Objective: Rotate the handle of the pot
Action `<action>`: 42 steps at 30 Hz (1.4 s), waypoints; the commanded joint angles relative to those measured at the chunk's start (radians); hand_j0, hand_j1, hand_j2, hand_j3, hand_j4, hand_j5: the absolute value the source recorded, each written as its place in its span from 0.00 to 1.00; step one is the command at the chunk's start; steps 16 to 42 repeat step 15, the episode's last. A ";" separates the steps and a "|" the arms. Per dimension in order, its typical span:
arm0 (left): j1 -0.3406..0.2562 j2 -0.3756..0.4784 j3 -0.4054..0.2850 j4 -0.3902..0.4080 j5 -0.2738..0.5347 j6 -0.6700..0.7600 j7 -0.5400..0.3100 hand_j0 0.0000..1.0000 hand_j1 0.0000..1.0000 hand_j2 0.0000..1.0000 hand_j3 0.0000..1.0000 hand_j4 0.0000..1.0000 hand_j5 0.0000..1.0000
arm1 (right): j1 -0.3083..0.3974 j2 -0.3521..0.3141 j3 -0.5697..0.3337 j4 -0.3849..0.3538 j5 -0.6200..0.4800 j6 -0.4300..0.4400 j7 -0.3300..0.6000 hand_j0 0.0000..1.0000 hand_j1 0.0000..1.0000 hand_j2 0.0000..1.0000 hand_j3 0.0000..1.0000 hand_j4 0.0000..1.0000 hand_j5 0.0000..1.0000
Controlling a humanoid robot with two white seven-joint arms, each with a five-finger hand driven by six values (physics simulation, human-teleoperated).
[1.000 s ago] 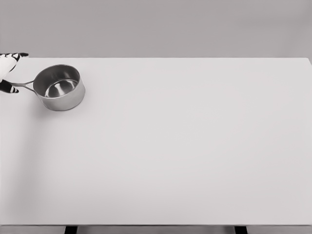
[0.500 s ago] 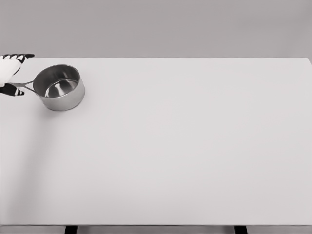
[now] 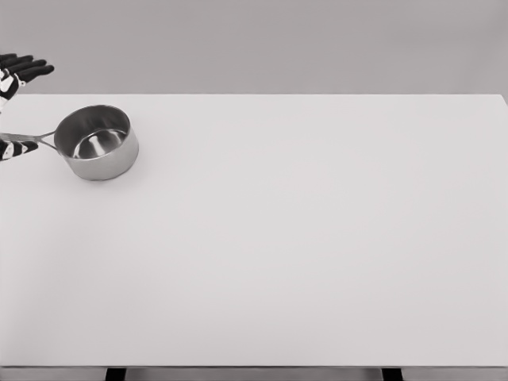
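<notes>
Steel pot (image 3: 97,143), empty and upright, standing at the far left of the white surface (image 3: 302,238), its thin handle (image 3: 33,140) pointing left toward the picture's edge. The body appears rigid and polished, so probably slippery against fingers and free to slide on the smooth surface; being empty, it is likely light enough to pivot under a modest sideways push. The handle is the sensible place to take hold: out near its end, leverage for turning the pot about its base would be greatest. Left hand (image 3: 13,103) at the left edge, mostly cut off by the frame; fingers (image 3: 28,67) spread above the handle, thumb tip just beneath it, apart and not clamped on it. Right hand not visible
</notes>
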 commanded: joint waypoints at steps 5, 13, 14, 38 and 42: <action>0.072 -0.006 -0.027 -0.035 0.103 -0.081 -0.002 1.00 1.00 1.00 1.00 1.00 1.00 | 0.000 0.000 0.000 0.000 0.000 -0.001 0.000 1.00 1.00 1.00 1.00 1.00 1.00; 0.074 0.006 -0.199 -0.035 0.100 -0.081 -0.009 1.00 1.00 1.00 1.00 1.00 1.00 | 0.000 0.000 0.000 0.000 0.000 0.000 0.000 1.00 1.00 1.00 1.00 1.00 1.00; 0.074 0.006 -0.203 -0.035 0.099 -0.081 -0.009 1.00 1.00 1.00 1.00 1.00 1.00 | 0.000 0.000 0.000 0.000 0.000 0.000 0.000 1.00 1.00 1.00 1.00 1.00 1.00; 0.074 0.006 -0.203 -0.035 0.099 -0.081 -0.009 1.00 1.00 1.00 1.00 1.00 1.00 | 0.000 0.000 0.000 0.000 0.000 0.000 0.000 1.00 1.00 1.00 1.00 1.00 1.00; 0.074 0.006 -0.203 -0.035 0.099 -0.081 -0.009 1.00 1.00 1.00 1.00 1.00 1.00 | 0.000 0.000 0.000 0.000 0.000 0.000 0.000 1.00 1.00 1.00 1.00 1.00 1.00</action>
